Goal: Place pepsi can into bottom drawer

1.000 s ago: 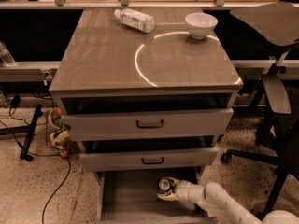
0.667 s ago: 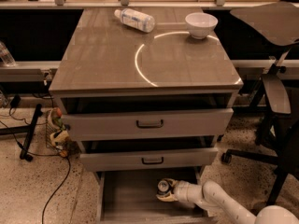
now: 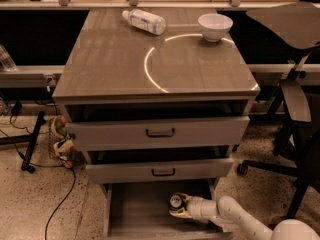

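Observation:
The pepsi can point(image 3: 175, 201) stands upright inside the open bottom drawer point(image 3: 135, 211), at the right of its floor; I see its silver top and a dark side. My gripper point(image 3: 176, 207) reaches in from the lower right on a white arm, its pale fingers point(image 3: 178, 213) on either side of the can. The can's lower part is hidden by the fingers.
The two upper drawers point(image 3: 160, 132) with black handles are slightly pulled out above. On the cabinet top lie a clear plastic bottle point(image 3: 144, 21) and a white bowl point(image 3: 215, 26). A chair point(image 3: 295, 89) stands at the right. Cables and a small basket point(image 3: 61, 143) are at the left.
The gripper and can have shifted only slightly inside the bottom drawer; the arm sits a little lower. Nothing else moved.

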Robot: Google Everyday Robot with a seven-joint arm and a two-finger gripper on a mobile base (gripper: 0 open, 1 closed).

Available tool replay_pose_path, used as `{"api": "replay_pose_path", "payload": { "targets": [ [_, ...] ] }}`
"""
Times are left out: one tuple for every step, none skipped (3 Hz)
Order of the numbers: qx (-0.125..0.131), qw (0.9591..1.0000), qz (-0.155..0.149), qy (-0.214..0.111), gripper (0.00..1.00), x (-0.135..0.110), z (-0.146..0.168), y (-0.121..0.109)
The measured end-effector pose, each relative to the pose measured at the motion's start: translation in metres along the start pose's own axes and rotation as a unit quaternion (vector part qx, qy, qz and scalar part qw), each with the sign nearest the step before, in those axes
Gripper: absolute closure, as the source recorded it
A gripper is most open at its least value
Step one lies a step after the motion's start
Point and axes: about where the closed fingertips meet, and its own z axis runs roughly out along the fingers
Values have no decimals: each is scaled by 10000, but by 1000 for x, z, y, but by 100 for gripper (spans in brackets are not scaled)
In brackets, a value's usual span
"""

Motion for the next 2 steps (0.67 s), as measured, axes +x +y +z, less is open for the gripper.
{"api": "replay_pose_path", "payload": {
  "targets": [
    [-48, 10000, 2, 13, 4, 1, 0, 5],
    [-28, 10000, 1, 30, 0, 0, -4, 9]
  ]
}}
